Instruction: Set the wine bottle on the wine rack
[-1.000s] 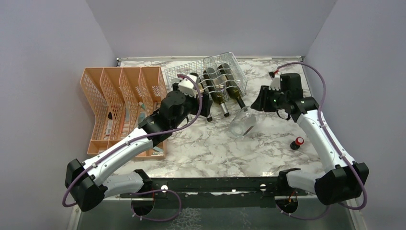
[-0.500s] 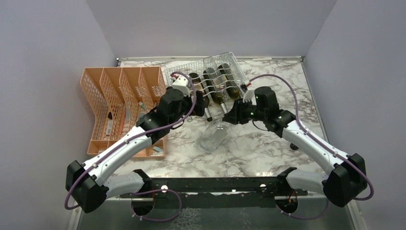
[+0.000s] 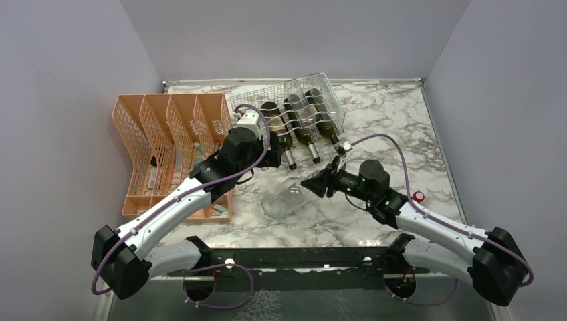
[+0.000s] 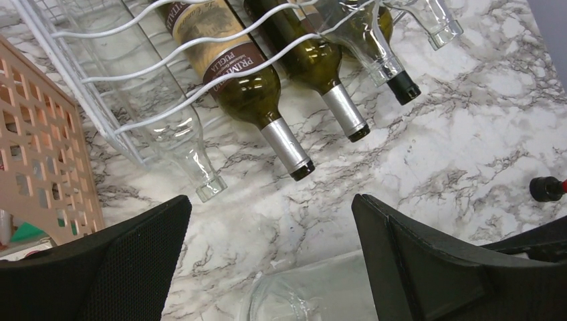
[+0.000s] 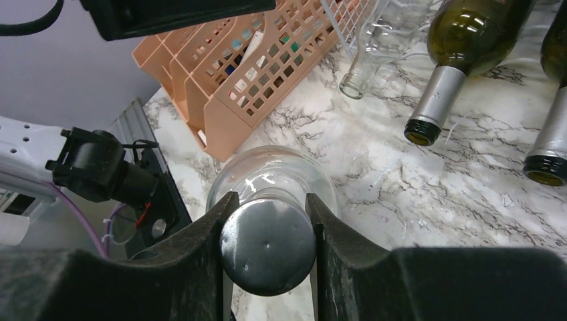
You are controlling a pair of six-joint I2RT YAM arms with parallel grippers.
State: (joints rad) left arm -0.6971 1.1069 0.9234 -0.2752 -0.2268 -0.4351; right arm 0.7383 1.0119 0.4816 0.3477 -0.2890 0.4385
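Grabbed by the neck
Top view: right gripper (image 3: 309, 183) clamps the wine bottle (image 3: 281, 200), in front of the wine rack (image 3: 327, 90). Left wrist: left gripper (image 4: 267, 247) gapes, empty. Right wrist: fingers (image 5: 200, 261) pinch the cap (image 5: 267, 244); I'd feed it base-first with a firm squeeze.

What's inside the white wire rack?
Green bottles and clear bottles lie side by side in the wine rack, necks poking out. The left arm covers its near corner from above.
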